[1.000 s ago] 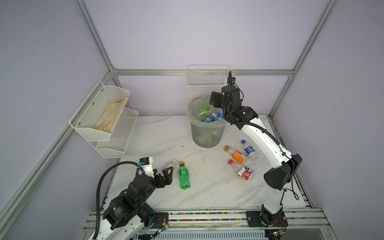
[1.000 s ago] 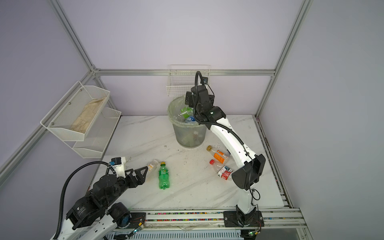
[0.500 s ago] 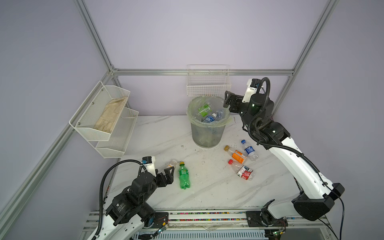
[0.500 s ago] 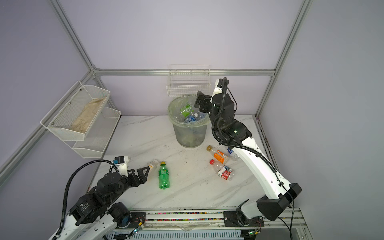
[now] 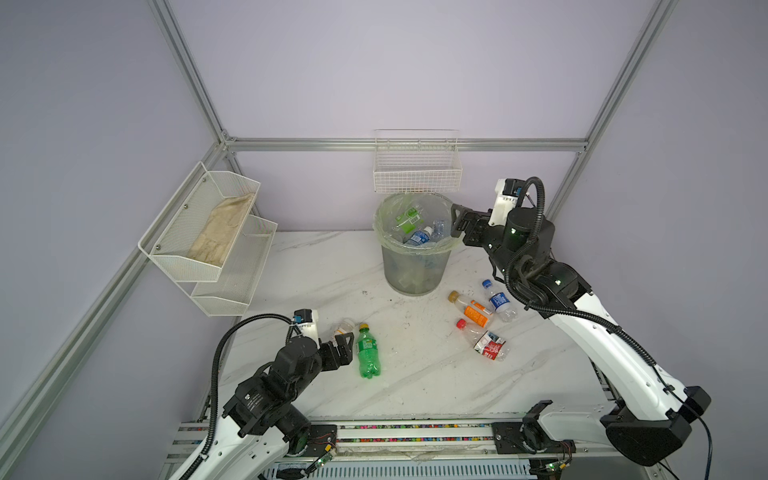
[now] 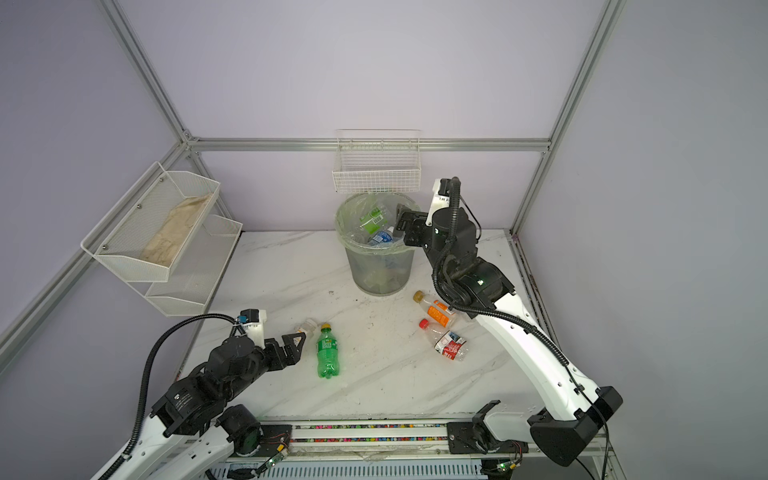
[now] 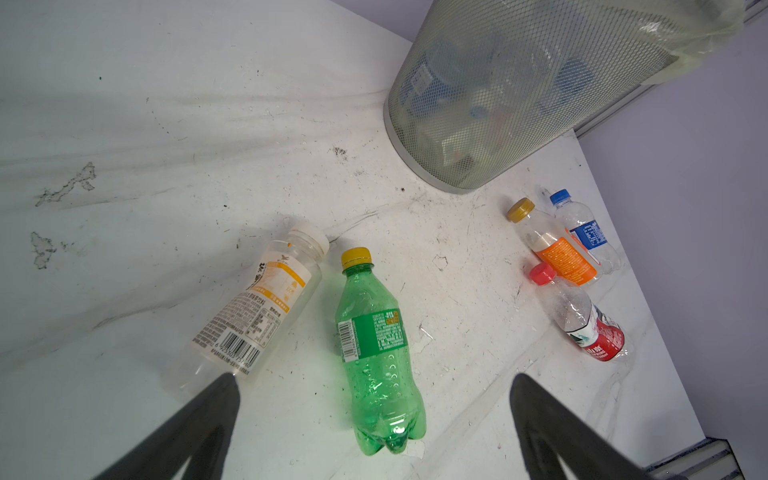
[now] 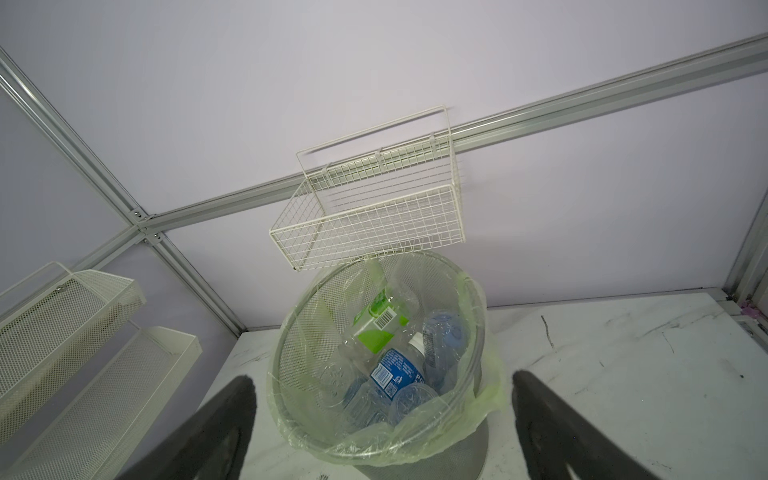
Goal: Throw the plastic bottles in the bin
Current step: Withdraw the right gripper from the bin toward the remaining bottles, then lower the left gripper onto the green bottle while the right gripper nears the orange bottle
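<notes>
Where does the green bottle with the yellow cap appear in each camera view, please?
In a top view: the green bottle lies below centre, just left of the middle.
In a top view: the green bottle lies below centre, further left.
Left wrist view: mid-picture, beside the white-capped bottle.
Right wrist view: not in it.
Shared landmark: the bin, in all four.

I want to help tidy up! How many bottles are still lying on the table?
5. The green bottle and white-capped bottle lie side by side near the front; the orange-label bottle, blue-capped bottle and red-label bottle cluster front-right of the bin. None looks hidden.
</notes>
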Action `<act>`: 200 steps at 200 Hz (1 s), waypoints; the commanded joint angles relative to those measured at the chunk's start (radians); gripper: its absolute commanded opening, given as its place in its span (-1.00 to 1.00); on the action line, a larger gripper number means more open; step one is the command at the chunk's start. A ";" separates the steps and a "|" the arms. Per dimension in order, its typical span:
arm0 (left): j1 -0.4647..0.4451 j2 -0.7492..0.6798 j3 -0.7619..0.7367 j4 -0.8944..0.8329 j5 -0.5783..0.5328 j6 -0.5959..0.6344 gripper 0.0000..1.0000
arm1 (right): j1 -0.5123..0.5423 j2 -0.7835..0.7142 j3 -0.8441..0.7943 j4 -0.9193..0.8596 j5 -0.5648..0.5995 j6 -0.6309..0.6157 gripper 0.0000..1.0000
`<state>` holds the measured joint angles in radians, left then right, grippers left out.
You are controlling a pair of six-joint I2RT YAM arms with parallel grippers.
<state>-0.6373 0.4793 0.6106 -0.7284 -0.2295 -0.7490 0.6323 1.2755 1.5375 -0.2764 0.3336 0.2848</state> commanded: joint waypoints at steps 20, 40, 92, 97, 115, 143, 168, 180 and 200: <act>0.001 0.068 -0.005 0.072 0.037 -0.018 1.00 | -0.001 -0.052 -0.080 -0.028 0.017 0.040 0.95; 0.001 0.100 -0.004 0.088 0.050 -0.021 1.00 | -0.002 -0.057 -0.100 -0.044 0.025 0.052 0.95; 0.000 0.175 -0.016 0.140 0.083 -0.033 1.00 | -0.002 -0.063 -0.168 -0.052 0.011 0.067 0.95; 0.001 0.182 -0.019 0.145 0.087 -0.035 1.00 | -0.002 -0.066 -0.178 -0.052 0.011 0.069 0.95; 0.001 0.211 -0.025 0.165 0.097 -0.039 0.99 | -0.001 -0.080 -0.215 -0.051 0.012 0.079 0.95; 0.001 0.256 -0.034 0.201 0.115 -0.047 1.00 | -0.002 -0.107 -0.276 -0.048 0.008 0.097 0.95; -0.001 0.304 -0.034 0.222 0.126 -0.052 0.98 | -0.002 -0.129 -0.314 -0.052 0.009 0.109 0.95; -0.002 0.327 -0.033 0.230 0.129 -0.053 0.97 | -0.002 -0.140 -0.328 -0.053 0.010 0.114 0.95; -0.007 0.369 -0.033 0.246 0.139 -0.057 0.95 | -0.002 -0.157 -0.350 -0.055 0.010 0.123 0.95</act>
<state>-0.6373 0.8154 0.6102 -0.5396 -0.1146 -0.7910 0.6319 1.1515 1.2072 -0.3199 0.3367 0.3824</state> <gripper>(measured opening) 0.980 0.974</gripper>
